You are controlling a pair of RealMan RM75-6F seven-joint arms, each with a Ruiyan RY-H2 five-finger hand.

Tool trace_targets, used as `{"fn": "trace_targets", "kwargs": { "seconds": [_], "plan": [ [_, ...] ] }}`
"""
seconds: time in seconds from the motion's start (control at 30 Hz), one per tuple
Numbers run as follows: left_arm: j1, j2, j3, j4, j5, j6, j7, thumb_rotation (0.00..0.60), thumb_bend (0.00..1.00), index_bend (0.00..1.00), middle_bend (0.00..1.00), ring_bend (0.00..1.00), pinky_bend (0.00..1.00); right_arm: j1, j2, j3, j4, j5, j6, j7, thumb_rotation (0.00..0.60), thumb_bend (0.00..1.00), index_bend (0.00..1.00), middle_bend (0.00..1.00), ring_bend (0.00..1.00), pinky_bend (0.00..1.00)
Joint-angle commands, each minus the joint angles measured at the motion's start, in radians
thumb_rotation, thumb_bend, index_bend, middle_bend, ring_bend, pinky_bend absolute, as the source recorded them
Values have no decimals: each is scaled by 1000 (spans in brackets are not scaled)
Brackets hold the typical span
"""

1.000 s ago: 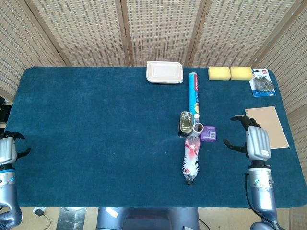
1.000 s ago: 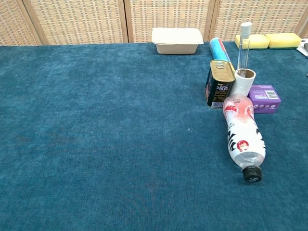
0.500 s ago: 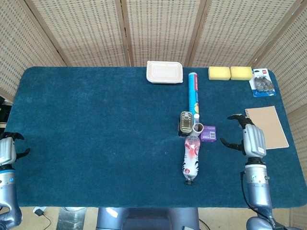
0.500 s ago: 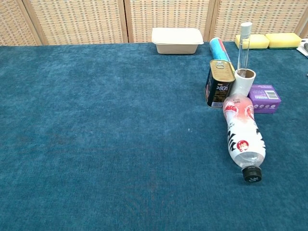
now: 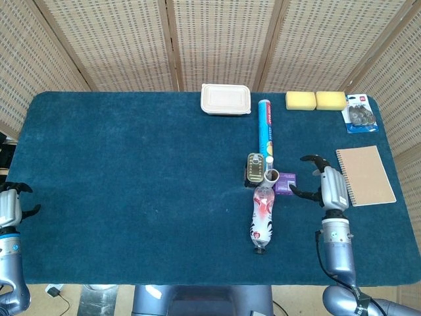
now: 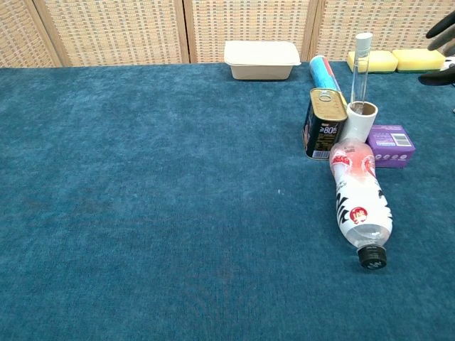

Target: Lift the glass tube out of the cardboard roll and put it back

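Observation:
A clear glass tube [image 6: 360, 69] with a white cap stands upright in a short white cardboard roll [image 6: 361, 122]; from the head view the tube [image 5: 269, 164] and the roll [image 5: 272, 176] sit mid-table. My right hand [image 5: 321, 184] hovers open just right of them, fingers spread toward the roll, holding nothing. In the chest view only its dark fingertips [image 6: 439, 28] show at the right edge. My left hand [image 5: 11, 206] hangs open at the table's left front corner, far from the tube.
A gold tin can [image 6: 324, 132] stands left of the roll, a purple box [image 6: 389, 145] right of it, a plastic bottle [image 6: 360, 200] lies in front. Behind lie a blue tube [image 5: 266, 128], a beige food box [image 5: 225, 99] and yellow sponges [image 5: 316, 100]; a notebook [image 5: 365, 175] lies to the right.
My right hand has moved left, from beside the notebook toward the purple box and the roll, and now enters the chest view. The left hand and the objects have stayed put.

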Motion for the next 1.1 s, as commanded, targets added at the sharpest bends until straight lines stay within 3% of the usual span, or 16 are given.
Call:
{"fn": "trace_targets", "kwargs": {
  "seconds": [0.03,1.1],
  "plan": [
    [1,0,-1,-1,-1,1,1,600,155,475,432,244,331,16,-31,1,27,0,-3,-6,600,202,304,322,289,378],
    [35,1,-16,-30,-31,25,27,600,154,475,433,244,331,113,-160,7,186,-25,-98,-27,600,203,345,380,354,413]
  ]
}}
